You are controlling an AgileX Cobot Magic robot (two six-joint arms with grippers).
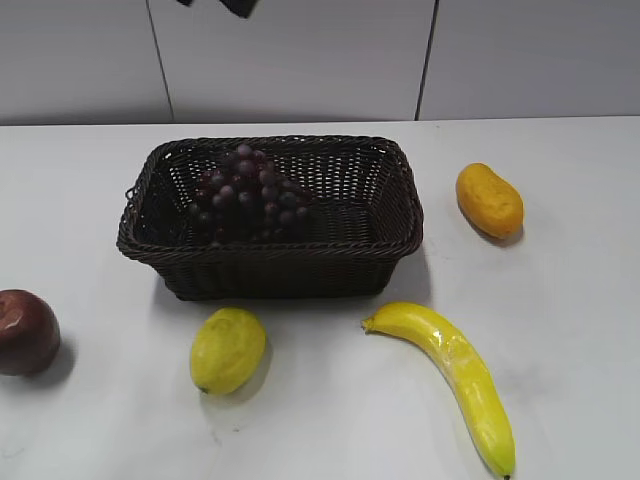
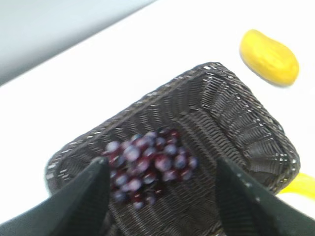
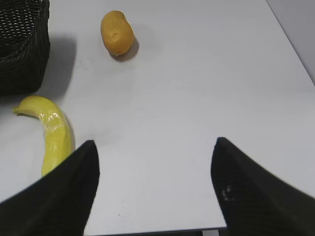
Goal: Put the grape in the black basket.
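Note:
The grape (image 1: 245,195), a bunch of dark purple-red berries, lies inside the black basket (image 1: 400,190) toward its left side. In the left wrist view the grape (image 2: 147,162) rests on the woven floor of the black basket (image 2: 256,132). My left gripper (image 2: 160,169) is open and empty, well above the basket with the grape between its fingers in view; the picture is blurred. My right gripper (image 3: 155,152) is open and empty above bare table. Only a dark piece of an arm shows at the top edge of the exterior view.
A dark red apple (image 1: 25,332) sits at the left edge, a lemon (image 1: 227,349) in front of the basket, a banana (image 1: 455,375) at front right, an orange-yellow mango (image 1: 489,200) right of the basket. The right wrist view shows the banana (image 3: 51,132), the mango (image 3: 117,32) and the table's near edge.

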